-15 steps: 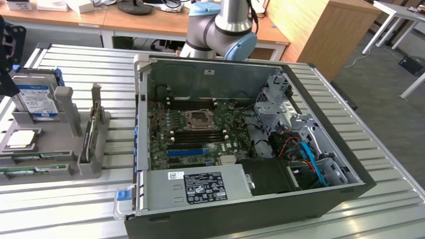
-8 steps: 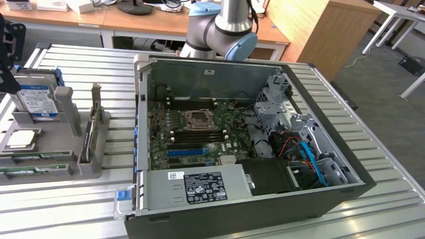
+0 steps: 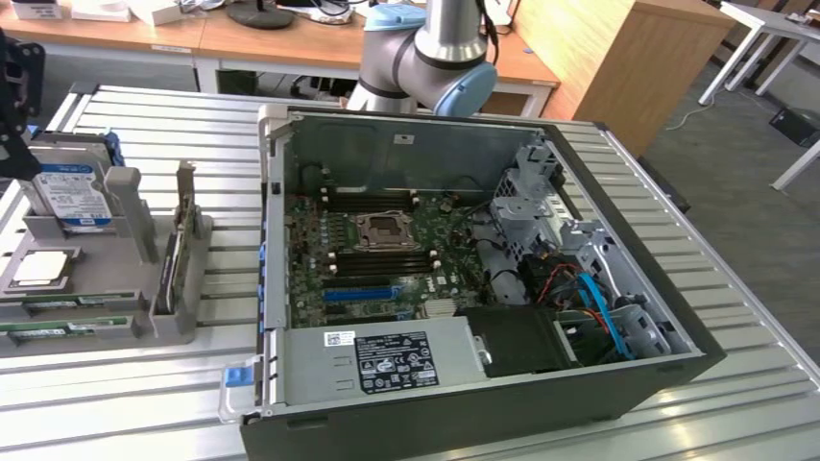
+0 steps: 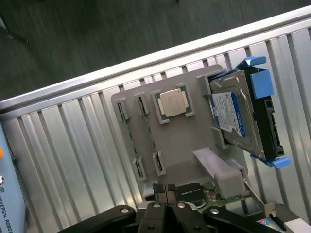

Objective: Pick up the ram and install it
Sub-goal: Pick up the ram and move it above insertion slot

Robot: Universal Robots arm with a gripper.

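Two ram sticks lie slotted in the grey holder on the counter; we find the tool above them, pressed together, empty.

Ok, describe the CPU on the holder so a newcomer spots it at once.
On the slatted table, beside the open computer case, sits a grey holder. The CPU lies flat in its square recess, next to the blue-labelled hard drive. It is the only square silver plate there; the ram sticks are thin green strips.
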